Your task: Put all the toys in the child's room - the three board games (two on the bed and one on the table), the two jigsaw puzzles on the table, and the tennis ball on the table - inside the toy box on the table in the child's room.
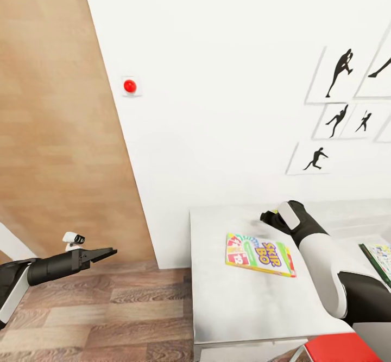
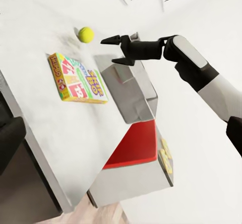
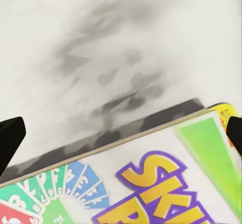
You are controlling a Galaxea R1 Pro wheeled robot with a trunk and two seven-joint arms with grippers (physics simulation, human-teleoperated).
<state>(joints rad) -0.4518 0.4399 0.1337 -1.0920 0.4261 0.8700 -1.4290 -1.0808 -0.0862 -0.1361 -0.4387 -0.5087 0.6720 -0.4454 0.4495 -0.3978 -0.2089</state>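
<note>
A yellow-green-red board game (image 1: 260, 254) (image 2: 75, 78) (image 3: 151, 183) lies flat on the light grey table (image 1: 233, 307). My right gripper (image 1: 266, 218) (image 2: 108, 51) (image 3: 121, 133) hovers open over the table just past the game's far edge, with nothing between its fingers. The tennis ball (image 2: 85, 33) rests on the table a little beyond it. Next to the game stands the light grey toy box (image 2: 132, 90), which my right arm covers in the head view. A second printed box with a dark green edge (image 1: 380, 259) shows at the right. My left gripper (image 1: 106, 253) hangs open over the floor, left of the table.
A white wall with framed silhouette pictures (image 1: 339, 107) and a red button (image 1: 130, 86) backs the table. A red-topped grey object (image 1: 339, 351) (image 2: 133, 146) sits at the table's near right. Wooden floor (image 1: 108, 307) and a wood-panelled wall (image 1: 49, 107) lie to the left.
</note>
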